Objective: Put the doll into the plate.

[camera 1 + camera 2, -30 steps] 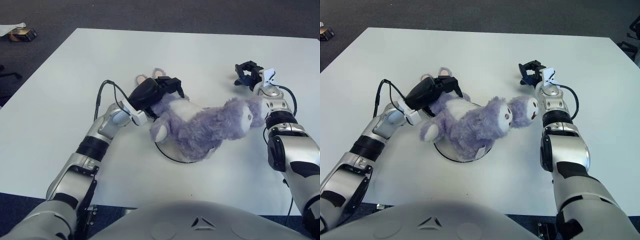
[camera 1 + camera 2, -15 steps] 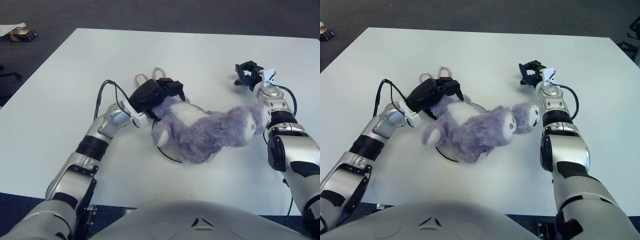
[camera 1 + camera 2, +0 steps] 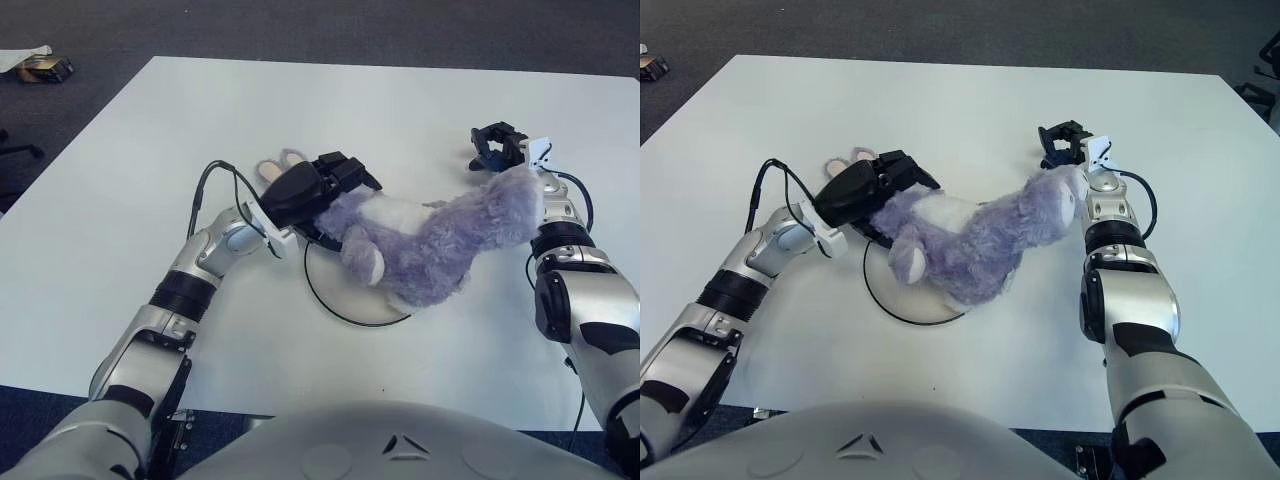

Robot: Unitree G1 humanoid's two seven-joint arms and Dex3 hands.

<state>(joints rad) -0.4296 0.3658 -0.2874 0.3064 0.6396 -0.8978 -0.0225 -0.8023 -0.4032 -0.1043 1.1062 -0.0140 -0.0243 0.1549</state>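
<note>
A fluffy purple doll (image 3: 440,240) with a white belly lies stretched across the far right part of a round white plate (image 3: 345,295) with a dark rim. My left hand (image 3: 320,188) is shut on the doll's left end, where its pale long ears (image 3: 272,165) stick out. The doll's right end reaches up against my right wrist. My right hand (image 3: 495,150) shows just beyond that end, holding nothing. The plate's near left part is bare.
The white table (image 3: 400,100) stretches wide beyond and to both sides of the plate. Dark carpet surrounds it, with a small object (image 3: 40,68) on the floor at the far left. A black cable (image 3: 205,195) loops over my left forearm.
The doll has swung: its right end moved away from me toward my right hand, and its body slid right, uncovering the plate's near left part. My left hand shifted slightly right.
</note>
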